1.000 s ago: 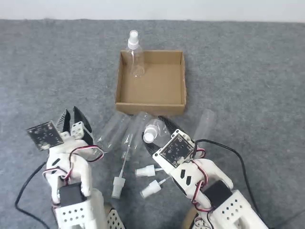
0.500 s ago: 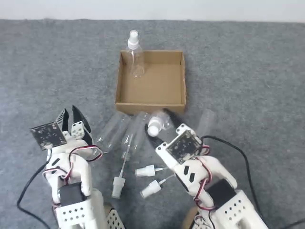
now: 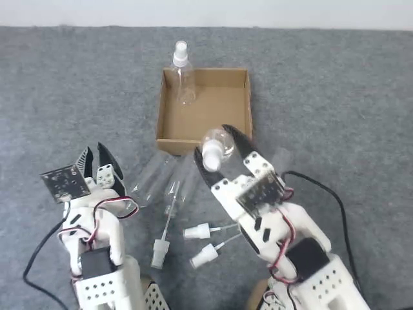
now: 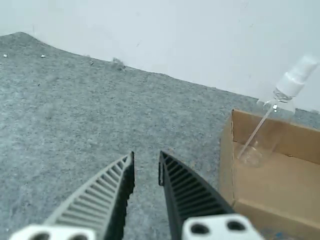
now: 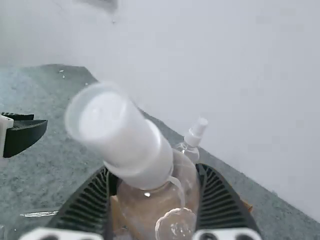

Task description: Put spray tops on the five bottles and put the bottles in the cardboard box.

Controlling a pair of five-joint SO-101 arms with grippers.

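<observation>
Nearest the arm bases, three loose spray tops [image 3: 197,230] lie on the grey carpet [image 3: 335,97] between the two arms, their thin dip tubes trailing from them. Two lie close together by the right arm, and the third is just to their left.

The left gripper [image 3: 95,152] hangs over the carpet on the left side. Its fingers are a narrow gap apart with nothing between them, as its own wrist view shows [image 4: 146,172].

Beside it, two uncapped bottles [image 3: 153,175] lie on their sides next to each other, just in front of the box. A third clear bottle [image 3: 281,156] lies on the far side of the right arm and is partly hidden by it.

The right gripper [image 3: 216,150] is clamped on a capped bottle [image 5: 145,200] and holds it raised at the near wall of the cardboard box [image 3: 203,143]. The white spray top of that bottle points up toward the wrist camera.

Farthest off, another capped bottle [image 3: 182,74] stands upright inside the box in its far left corner, against the walls, and its white top rises above the rim
</observation>
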